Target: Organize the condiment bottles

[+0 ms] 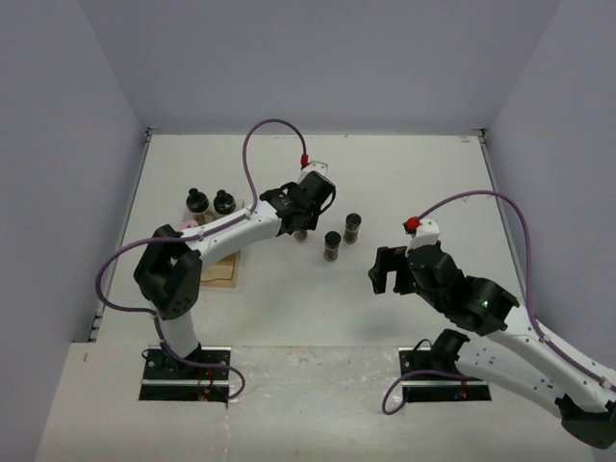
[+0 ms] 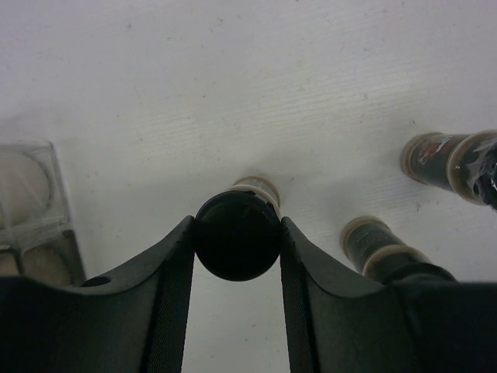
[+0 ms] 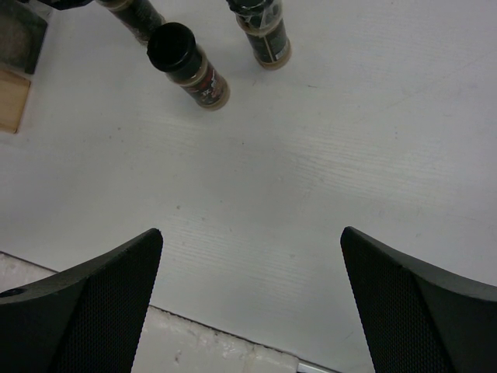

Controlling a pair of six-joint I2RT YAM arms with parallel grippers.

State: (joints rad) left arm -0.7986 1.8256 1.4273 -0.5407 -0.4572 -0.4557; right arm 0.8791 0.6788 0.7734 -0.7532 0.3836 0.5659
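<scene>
Clamping a black-capped jar (image 2: 237, 242) is the left gripper (image 2: 237, 225); right gripper (image 3: 252, 241) gapes wide; jar labels (image 3: 205, 88) unreadable.

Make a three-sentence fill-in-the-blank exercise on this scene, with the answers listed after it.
1. The left gripper is shut on a jar with a ____ cap.
2. The right gripper is ____ and holds nothing.
3. Between that jar and the right gripper stand ____ loose jars on the table.
Missing words: black; open; two.
</scene>
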